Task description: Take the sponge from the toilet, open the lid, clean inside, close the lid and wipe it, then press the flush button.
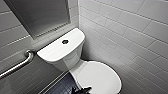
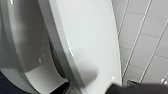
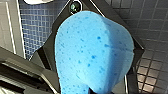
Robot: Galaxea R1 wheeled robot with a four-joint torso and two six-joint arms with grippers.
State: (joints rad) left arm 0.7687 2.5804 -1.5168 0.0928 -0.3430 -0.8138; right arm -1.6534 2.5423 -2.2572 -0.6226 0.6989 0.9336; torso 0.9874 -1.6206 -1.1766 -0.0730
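At front edge of lid on toilet, left gripper poised to lift it, grip unclear; right gripper pinches sponge, ready for cleaning.

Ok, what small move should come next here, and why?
Probably raise the lid with the left gripper: the lid lies down over the toilet, that gripper sits at its front rim, and the sponge is already held above the floor tiles.
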